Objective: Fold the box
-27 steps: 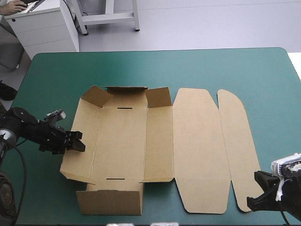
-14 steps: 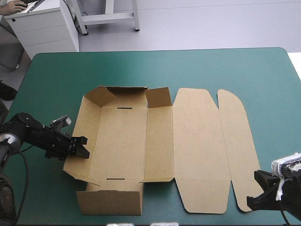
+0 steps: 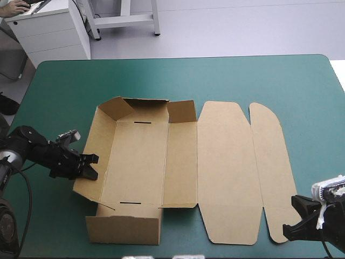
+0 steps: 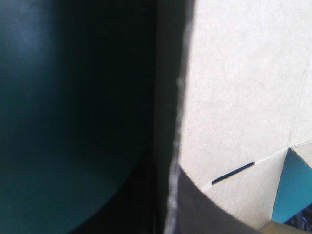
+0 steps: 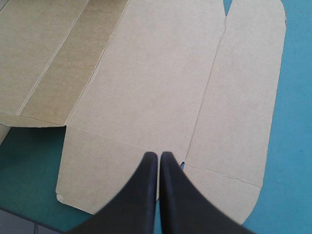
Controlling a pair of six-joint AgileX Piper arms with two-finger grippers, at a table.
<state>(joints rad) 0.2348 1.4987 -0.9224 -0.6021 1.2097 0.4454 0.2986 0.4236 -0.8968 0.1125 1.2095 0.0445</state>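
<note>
Left gripper [image 3: 90,166], clamped on the left wall of the box [image 3: 137,162], has tipped it steeper than just before. That wall is partly raised! Box sits mid-table, lid [image 3: 229,167] flat. Right gripper [image 5: 159,155] waits, fingers together.

grey floor [image 3: 226,27], white cabinet [image 3: 48,32]

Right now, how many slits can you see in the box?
2: one slit in the box floor by the far wall, one by the near wall. Others may be hidden.
</note>
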